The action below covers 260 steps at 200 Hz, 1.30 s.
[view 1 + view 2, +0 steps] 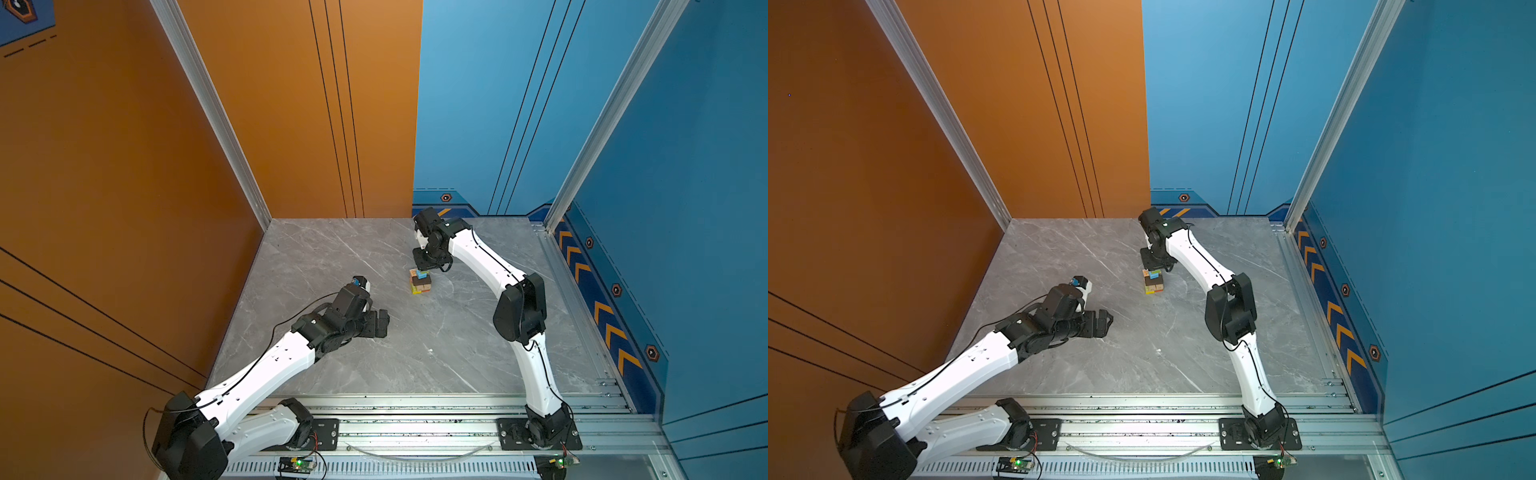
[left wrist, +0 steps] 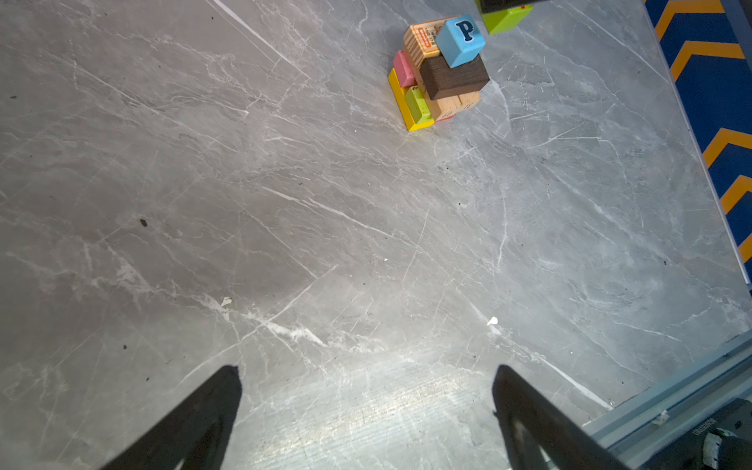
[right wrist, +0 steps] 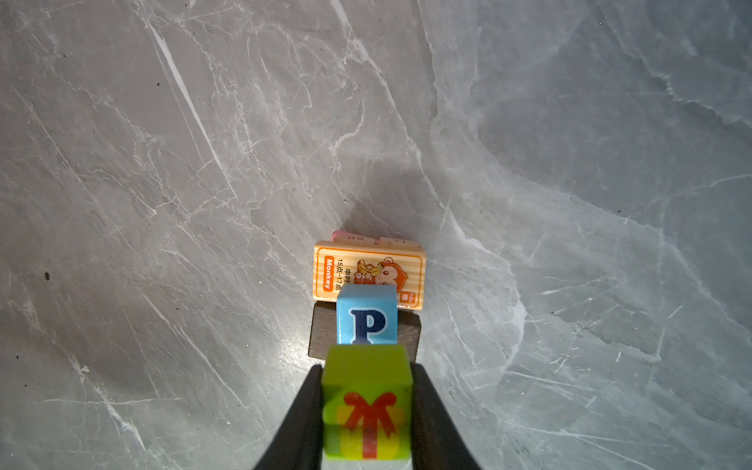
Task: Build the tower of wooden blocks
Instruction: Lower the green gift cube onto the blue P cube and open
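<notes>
Clearly the right end effector point(image 3: 367, 372), clamped on a lime-green wooden gift-print cube point(image 3: 366, 407), hangs just above and slightly off the blue "P" cube point(image 3: 367, 315) topping the wood block tower point(image 1: 422, 284) on the marble tabletop point(image 1: 332, 257); the left end effector point(image 2: 366, 372), spread empty, sits farther off.

The green cube point(image 3: 366, 407) bears a red-bowed yellow gift, the blue cube point(image 3: 367, 319) a navy P, the tabletop point(image 3: 162, 162) grey with white veins.

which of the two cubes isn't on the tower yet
The green gift-picture cube, clamped in the right gripper; the blue P cube sits on the tower.
</notes>
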Each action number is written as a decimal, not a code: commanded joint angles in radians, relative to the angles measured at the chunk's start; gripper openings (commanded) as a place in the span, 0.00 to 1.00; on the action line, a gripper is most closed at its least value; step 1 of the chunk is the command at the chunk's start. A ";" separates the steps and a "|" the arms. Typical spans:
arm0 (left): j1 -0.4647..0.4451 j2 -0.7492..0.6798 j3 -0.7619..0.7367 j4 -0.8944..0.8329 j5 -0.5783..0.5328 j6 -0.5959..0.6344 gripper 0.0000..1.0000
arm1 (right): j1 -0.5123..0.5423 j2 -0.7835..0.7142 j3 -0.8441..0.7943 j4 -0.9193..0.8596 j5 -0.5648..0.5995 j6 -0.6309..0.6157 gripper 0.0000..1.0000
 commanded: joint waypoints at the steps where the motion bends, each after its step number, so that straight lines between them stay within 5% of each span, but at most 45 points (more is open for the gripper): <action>1: 0.017 0.014 0.024 0.017 0.022 0.012 0.98 | -0.007 0.032 0.028 -0.039 -0.016 -0.019 0.26; 260: 0.046 0.016 -0.008 0.044 0.047 0.012 0.98 | 0.000 0.101 0.113 -0.078 -0.018 -0.017 0.31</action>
